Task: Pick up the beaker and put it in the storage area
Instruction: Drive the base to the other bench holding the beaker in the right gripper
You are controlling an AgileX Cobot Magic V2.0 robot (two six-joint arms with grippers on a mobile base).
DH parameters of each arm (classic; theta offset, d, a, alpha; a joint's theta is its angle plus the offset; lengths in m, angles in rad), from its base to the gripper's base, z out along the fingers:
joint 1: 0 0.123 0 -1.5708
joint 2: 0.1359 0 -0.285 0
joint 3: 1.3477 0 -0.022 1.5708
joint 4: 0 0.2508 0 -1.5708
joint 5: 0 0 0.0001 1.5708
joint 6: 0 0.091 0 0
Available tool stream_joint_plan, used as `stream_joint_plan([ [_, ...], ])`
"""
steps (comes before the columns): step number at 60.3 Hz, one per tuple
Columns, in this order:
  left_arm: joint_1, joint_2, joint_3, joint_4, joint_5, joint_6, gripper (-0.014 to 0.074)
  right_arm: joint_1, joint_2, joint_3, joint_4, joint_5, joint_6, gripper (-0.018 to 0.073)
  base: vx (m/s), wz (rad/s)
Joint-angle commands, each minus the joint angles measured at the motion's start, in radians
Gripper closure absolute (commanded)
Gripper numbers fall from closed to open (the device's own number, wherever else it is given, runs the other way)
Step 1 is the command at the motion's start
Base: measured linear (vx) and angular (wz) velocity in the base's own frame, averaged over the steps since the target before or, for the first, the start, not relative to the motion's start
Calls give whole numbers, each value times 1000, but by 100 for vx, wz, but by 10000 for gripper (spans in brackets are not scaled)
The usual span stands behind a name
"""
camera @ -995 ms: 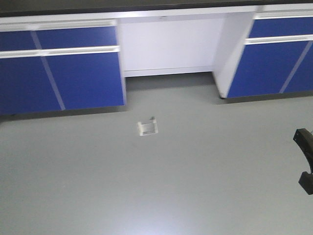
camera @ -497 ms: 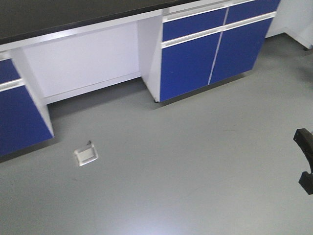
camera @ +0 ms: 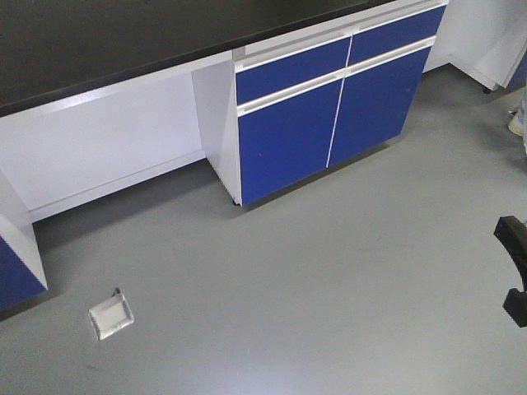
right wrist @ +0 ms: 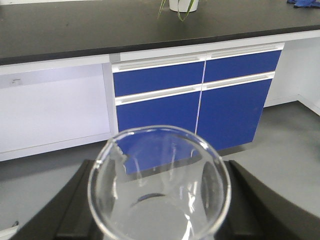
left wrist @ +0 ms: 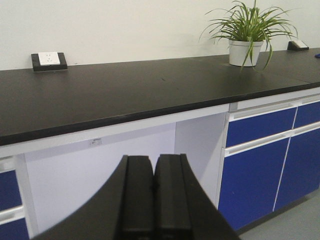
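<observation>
A clear glass beaker fills the bottom of the right wrist view, seen from above its open rim. My right gripper is shut on it, with one black finger on each side of the glass. My left gripper is shut and empty, its two black pads pressed together, and points at the lab bench. In the front view only a black arm part shows at the right edge; the beaker is not seen there.
A long bench with a black countertop and blue cabinet doors runs across ahead, with a white knee recess at its left. A potted plant and a socket box sit on it. A small floor box lies on the grey floor.
The front view has swung to the right: the bench and the floor box slid from the middle to the lower left. The black arm part at the right edge kept its place.
</observation>
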Motion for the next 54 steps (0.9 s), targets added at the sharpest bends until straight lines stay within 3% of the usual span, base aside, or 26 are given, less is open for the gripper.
stream_joint_plan([
  [1,-6,-18,22,-6,-85,-6,605,0,6,-35,-2,-83,-5,563,36,0],
  [29,-6,-18,22,-6,-85,-6,605,0,6,-35,-2,-83,-5,563,39,10],
  [54,-6,-18,22,-6,-85,-6,605,0,6,-35,-2,-83,-5,563,37,39],
])
